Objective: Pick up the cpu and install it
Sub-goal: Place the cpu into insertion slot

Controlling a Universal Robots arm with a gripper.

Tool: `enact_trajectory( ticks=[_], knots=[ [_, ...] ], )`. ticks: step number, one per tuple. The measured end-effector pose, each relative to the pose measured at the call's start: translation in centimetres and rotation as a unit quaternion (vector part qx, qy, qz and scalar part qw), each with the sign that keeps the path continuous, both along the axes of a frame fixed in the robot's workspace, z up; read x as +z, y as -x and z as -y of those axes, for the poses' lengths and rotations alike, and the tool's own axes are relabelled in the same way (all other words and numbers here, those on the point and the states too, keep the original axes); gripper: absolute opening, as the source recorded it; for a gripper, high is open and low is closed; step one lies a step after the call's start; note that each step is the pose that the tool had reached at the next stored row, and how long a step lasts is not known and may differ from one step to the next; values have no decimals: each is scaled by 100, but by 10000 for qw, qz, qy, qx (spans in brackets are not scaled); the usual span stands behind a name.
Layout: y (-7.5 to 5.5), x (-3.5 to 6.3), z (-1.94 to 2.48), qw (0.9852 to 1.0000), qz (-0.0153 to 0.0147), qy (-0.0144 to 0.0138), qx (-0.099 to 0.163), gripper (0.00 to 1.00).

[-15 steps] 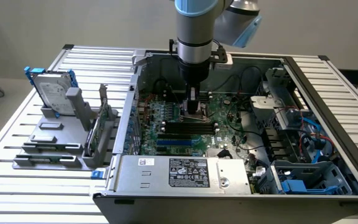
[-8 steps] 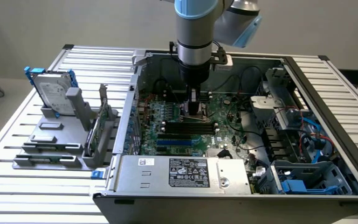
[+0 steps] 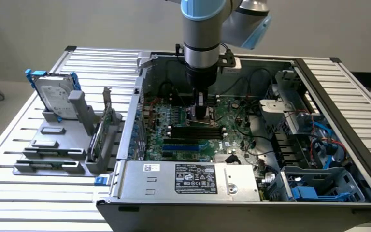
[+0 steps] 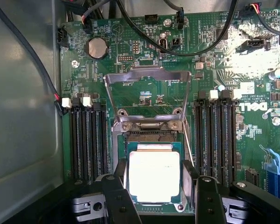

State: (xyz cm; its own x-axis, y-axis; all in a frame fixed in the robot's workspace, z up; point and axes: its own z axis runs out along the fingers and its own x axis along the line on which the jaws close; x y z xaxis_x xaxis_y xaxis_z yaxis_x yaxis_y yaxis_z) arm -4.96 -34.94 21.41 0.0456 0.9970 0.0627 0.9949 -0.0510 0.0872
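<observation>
While small flat square silver-topped cpu [image 4: 154,175] sits squarely over dark metal-framed socket [image 4: 149,126], black gripper [image 4: 156,191] fingers [image 4: 120,198] flank it, seemingly clamped on opposite edges to keep it level. Hinged steel load plate [image 4: 148,79] stands raised behind socket, leaving seat free.

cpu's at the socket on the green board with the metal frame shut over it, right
No. In the wrist view the cpu is at the socket on the green board, but the metal frame is swung open, clear of it.
</observation>
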Motion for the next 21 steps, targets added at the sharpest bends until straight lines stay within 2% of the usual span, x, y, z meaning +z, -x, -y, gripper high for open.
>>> enact_trajectory(
  ticks=[7, 15, 18, 21],
  knots=[
    [-4, -35, 0, 10000, 3, 17, 2, 55],
    [-15, -61, -2, 9999, 15, 100, 7, 55],
    [-15, -63, -1, 9999, 15, 108, 7, 55],
    [-14, -76, -8, 9999, 15, 128, 6, 55]
  ],
)
